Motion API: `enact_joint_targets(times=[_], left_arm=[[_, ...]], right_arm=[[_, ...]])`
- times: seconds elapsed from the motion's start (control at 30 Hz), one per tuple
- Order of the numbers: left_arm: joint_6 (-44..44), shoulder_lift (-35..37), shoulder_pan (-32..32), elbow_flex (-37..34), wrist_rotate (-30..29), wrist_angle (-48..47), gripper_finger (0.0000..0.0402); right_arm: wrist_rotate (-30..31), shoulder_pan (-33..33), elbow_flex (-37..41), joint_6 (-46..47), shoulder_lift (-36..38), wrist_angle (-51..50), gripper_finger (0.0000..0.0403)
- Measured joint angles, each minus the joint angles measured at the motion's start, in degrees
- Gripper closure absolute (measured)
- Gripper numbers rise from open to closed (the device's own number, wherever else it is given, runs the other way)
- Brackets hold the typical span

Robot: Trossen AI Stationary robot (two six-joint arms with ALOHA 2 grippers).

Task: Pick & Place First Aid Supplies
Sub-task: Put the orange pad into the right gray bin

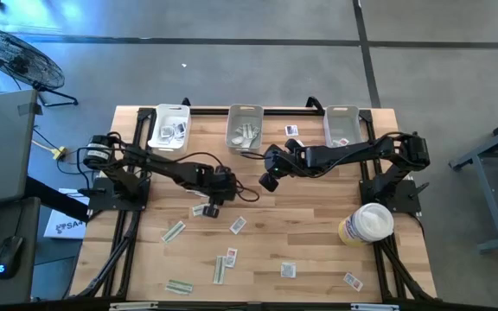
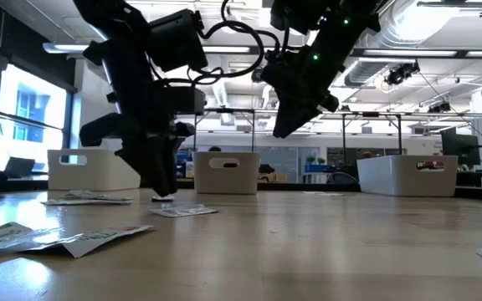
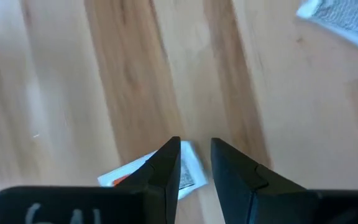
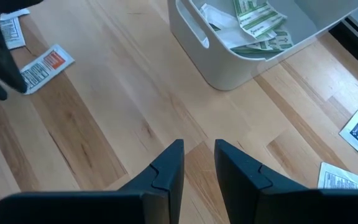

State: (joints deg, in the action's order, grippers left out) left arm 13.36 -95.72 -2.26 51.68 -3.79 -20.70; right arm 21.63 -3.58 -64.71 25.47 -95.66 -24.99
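Observation:
First aid supplies lie flat and scattered on the wooden table (image 1: pixel 318 242), among them pale green strips (image 1: pixel 174 231) and white squarish packets (image 1: pixel 288 270). My left gripper (image 3: pixel 196 163) stands open, pointing steeply down, its tips low over a white packet with a red mark (image 3: pixel 143 175) that lies on the table (image 1: pixel 201 210). The packet's corner shows in the gap between the fingers. My right gripper (image 4: pixel 199 163) hangs open and empty well above the table's middle (image 1: pixel 269 181), near the middle bin (image 4: pixel 229 62). My left gripper comes at the red-marked packet's corner (image 3: pixel 190 167) from above, with one finger (image 3: pixel 166 165) in front of the packet. That finger hides the place, so I cannot tell whether it touches the packet. The packet lies flat on the table.
Three pale bins stand along the far edge: left (image 1: pixel 169 128), middle (image 1: pixel 245 128) with green strips in it (image 4: pixel 260 18), right (image 1: pixel 342 125). A white-and-yellow round tub (image 1: pixel 366 225) stands at the right. Bare wood shows between the two grippers.

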Motion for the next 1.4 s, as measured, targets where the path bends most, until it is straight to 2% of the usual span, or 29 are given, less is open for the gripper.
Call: enact_joint_targets(times=[0.17, 0.33, 0.53, 0.93, 1.2, 1.4], left_arm=[[-4.44, 0.00, 0.02, 0.00, -0.66, 0.31, 0.0316], [-6.78, 0.00, 0.02, 0.00, -4.50, 0.34, 0.0316], [-7.90, 0.00, -0.01, 0.00, -0.72, 1.53, 0.0316], [-11.05, -0.22, -0.01, -0.07, -1.69, 1.72, 0.0316], [-12.60, 0.02, -0.07, -6.62, -3.35, 11.50, 0.0316], [-16.79, -0.03, 0.22, -8.48, -4.32, 12.17, 0.0334]], right_arm=[[-0.22, 0.01, 0.00, 0.00, 0.00, 0.00, 0.0320], [-0.18, 0.01, 0.00, 0.00, 0.00, 0.00, 0.0320], [-0.34, 0.01, 0.00, 0.00, 0.00, 0.00, 0.0320], [-0.35, 0.01, 0.00, 0.00, 0.00, 0.00, 0.0320], [-0.35, 0.01, 0.00, 0.00, 0.00, 0.00, 0.0320], [-0.35, 0.01, 0.00, 0.00, 0.00, 0.02, 0.0320]])
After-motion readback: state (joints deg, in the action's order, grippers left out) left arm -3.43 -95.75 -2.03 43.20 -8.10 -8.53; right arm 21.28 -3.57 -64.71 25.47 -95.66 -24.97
